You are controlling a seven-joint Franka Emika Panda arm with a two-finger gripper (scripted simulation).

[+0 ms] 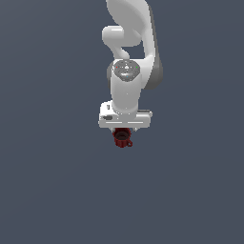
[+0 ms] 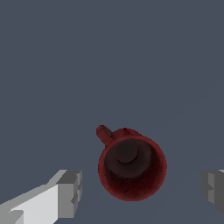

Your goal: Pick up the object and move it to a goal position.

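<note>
- Jaws spread wide in the wrist view, gripping nothing: one grey pad (image 2: 70,192) to one side of the mug (image 2: 131,164), the other pad at the picture's edge on the far side, clear gaps between each pad and the rim.
- Gripper (image 2: 142,190) poised over the mug, mouth upward, dark inside and round bottom looking straight into the wrist camera.
- Small stub handle (image 2: 104,134) sticking out from the dark red wall, pointing away from both pads.
- In the exterior view, mug (image 1: 122,138) peeking out just below the white hand (image 1: 125,120), partly covered by it; handle toward the exterior view's right.
- Fingers themselves just visible at the tips in the exterior view, otherwise hidden under the hand's body.
- Cannot tell from either view whether the fingertips reach down to the level of the mug's rim or stand above it.
- Second pad cut off by the wrist picture's border, only a sliver showing.
- White arm (image 1: 128,52) rising to the top of the exterior view, upper links cut off there.
- Flat, uniform grey-blue surface (image 1: 47,167) filling both pictures; no edge, wall or horizon to make out.
</note>
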